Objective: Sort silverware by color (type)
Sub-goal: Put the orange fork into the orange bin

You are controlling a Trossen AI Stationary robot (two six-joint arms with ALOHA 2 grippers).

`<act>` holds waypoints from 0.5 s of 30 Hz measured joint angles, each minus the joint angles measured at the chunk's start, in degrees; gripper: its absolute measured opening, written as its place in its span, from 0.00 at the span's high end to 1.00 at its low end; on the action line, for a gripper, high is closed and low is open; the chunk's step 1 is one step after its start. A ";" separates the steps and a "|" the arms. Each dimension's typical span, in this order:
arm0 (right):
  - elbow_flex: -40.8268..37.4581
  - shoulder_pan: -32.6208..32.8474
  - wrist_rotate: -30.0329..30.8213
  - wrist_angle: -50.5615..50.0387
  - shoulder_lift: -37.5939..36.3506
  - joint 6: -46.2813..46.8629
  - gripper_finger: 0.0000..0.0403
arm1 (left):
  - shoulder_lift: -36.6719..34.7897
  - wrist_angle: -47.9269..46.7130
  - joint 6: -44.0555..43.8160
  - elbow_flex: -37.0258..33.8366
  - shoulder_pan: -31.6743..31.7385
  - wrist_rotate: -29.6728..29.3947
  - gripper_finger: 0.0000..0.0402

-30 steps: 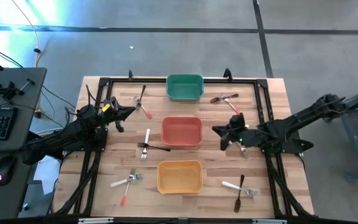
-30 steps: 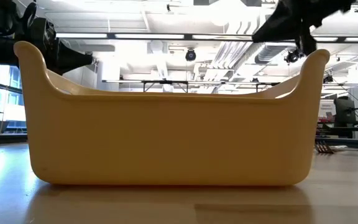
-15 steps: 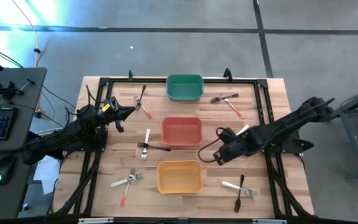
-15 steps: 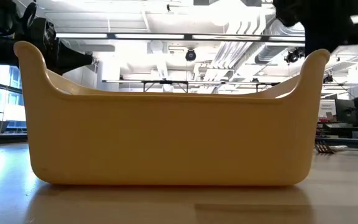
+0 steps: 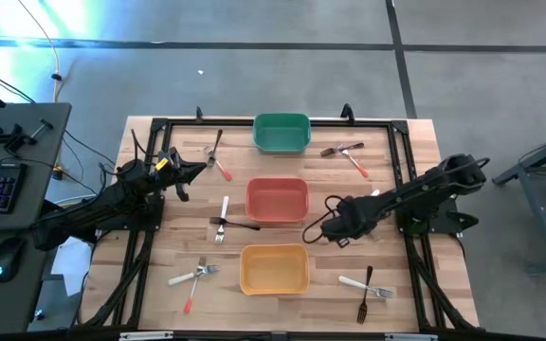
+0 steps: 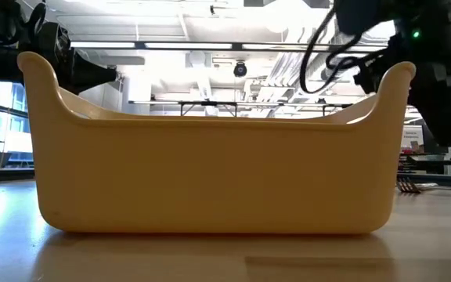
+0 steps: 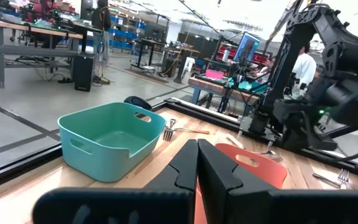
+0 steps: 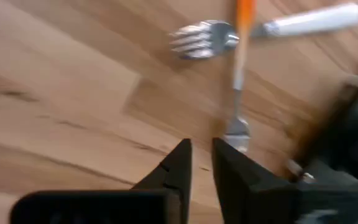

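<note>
The silverware lies in crossed pairs on the wooden table: a dark and an orange-handled fork (image 5: 218, 156) at the far left, a white and a dark fork (image 5: 224, 221), a white and an orange fork (image 5: 194, 278), a pair (image 5: 346, 152) at the far right, and a pair (image 5: 368, 284) at the near right. My right gripper (image 5: 333, 232) points down, slightly open (image 8: 202, 148), over bare wood. Just beyond its fingertips lie an orange-handled fork (image 8: 240, 68) and a white-handled fork (image 8: 278, 25), crossed. My left gripper (image 5: 195, 170) waits shut (image 7: 197, 155) at the left.
Three bins stand in a row down the table's middle: green (image 5: 282, 133) far, red (image 5: 277, 199) in the middle, yellow (image 5: 274, 268) near, the yellow one filling the low view (image 6: 210, 172). A black frame (image 5: 401, 142) runs around the table's edges.
My right gripper has tipped from level to pointing steeply down. It has sunk toward the table and gone a little toward the near edge, beside the red bin's right end. The silverware lies where it lay.
</note>
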 joint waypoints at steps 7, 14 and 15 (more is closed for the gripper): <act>0.00 -5.06 1.16 -0.95 0.63 -6.62 0.65 | 0.00 0.00 -0.01 0.00 0.01 0.00 1.00; -6.91 -10.17 -1.21 5.58 -0.29 -13.16 0.63 | 0.00 0.00 0.00 -0.02 0.02 0.00 1.00; -8.36 -10.48 -1.27 6.08 -0.31 -13.42 0.63 | 0.01 0.00 -0.02 -0.02 0.02 0.00 1.00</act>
